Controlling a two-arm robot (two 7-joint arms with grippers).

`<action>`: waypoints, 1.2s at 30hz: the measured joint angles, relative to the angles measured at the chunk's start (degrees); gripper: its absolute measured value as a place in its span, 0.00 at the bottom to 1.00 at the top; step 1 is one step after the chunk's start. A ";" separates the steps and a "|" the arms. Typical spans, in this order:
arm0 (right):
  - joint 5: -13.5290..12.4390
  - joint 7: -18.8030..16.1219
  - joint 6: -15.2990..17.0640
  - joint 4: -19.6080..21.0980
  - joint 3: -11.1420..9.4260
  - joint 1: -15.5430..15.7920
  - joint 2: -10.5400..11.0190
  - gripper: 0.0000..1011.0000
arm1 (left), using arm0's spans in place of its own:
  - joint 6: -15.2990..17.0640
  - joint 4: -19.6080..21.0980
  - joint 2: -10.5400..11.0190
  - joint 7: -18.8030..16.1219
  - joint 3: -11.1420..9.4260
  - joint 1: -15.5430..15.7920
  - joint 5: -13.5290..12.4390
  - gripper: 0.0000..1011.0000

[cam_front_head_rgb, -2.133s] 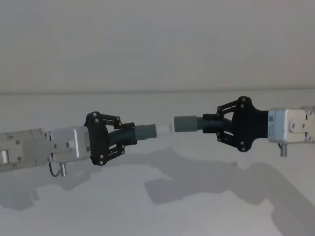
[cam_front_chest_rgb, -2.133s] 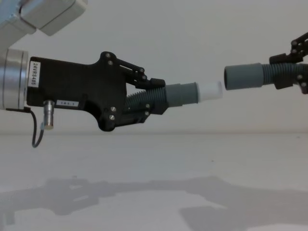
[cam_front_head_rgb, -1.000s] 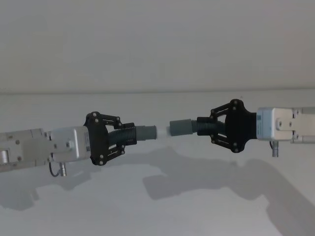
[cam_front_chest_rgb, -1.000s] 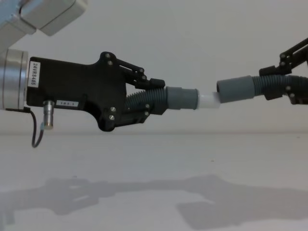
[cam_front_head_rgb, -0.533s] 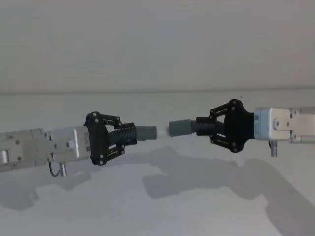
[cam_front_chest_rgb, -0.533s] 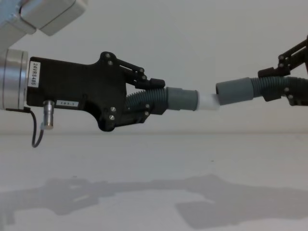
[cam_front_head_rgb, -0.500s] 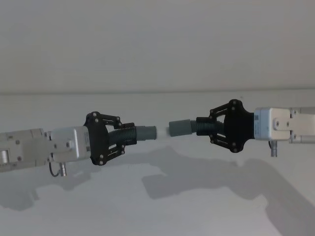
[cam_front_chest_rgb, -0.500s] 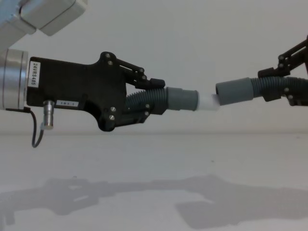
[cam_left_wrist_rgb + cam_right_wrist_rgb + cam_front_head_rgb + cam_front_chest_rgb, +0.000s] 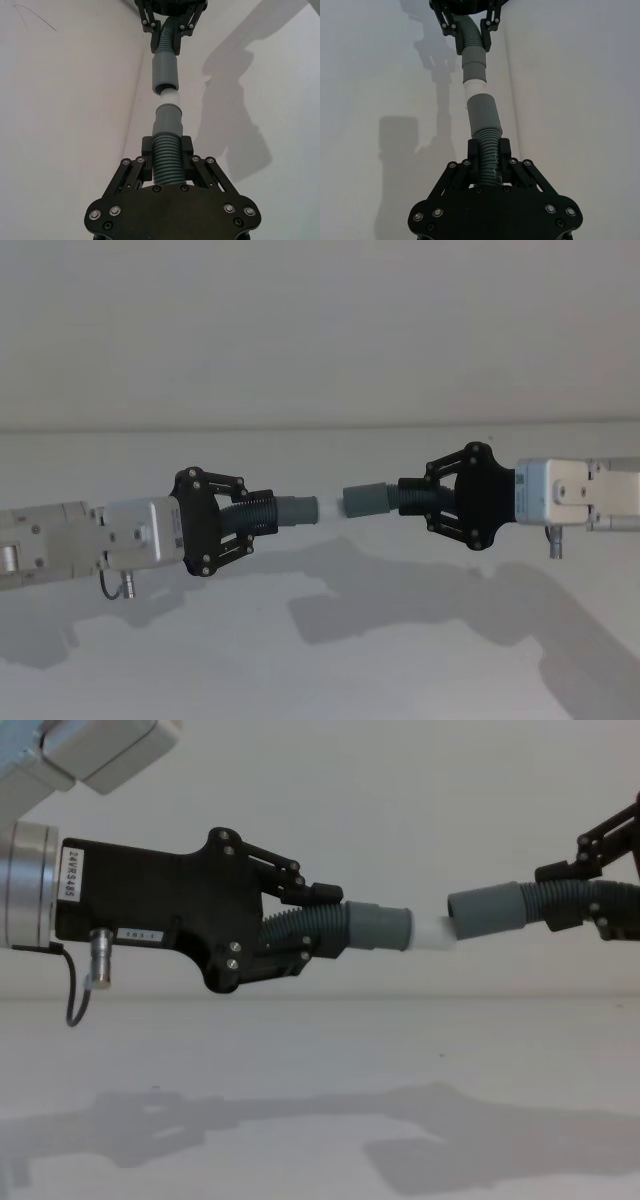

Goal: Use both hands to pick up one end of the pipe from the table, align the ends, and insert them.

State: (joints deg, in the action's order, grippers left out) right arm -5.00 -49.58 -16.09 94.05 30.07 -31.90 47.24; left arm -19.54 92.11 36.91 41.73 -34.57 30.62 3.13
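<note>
White tube tip (image 9: 432, 933) at the rim of hollow cuff (image 9: 485, 910); both grippers' jaws clamp hose pieces.

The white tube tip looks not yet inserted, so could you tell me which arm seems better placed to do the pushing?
Probably right: its end effector holds the open cuff at the white tube tip.

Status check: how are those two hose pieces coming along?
Left end effector and right end effector each clamp a hose piece, above the table. White tip just outside open cuff. Nothing in the way.
</note>
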 joint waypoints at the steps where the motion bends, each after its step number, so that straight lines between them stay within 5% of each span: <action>1: 0.00 0.00 0.00 0.00 0.01 0.00 0.00 0.21 | 0.00 0.00 0.00 0.00 0.00 0.00 0.00 0.30; 36: 0.01 0.01 0.01 0.00 0.05 -0.05 0.00 0.21 | 0.00 0.00 0.00 0.00 0.00 0.00 0.00 0.30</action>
State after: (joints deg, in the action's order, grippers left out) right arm -5.00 -49.57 -16.08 94.05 30.11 -31.95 47.25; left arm -19.55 92.11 36.91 41.73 -34.57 30.63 3.13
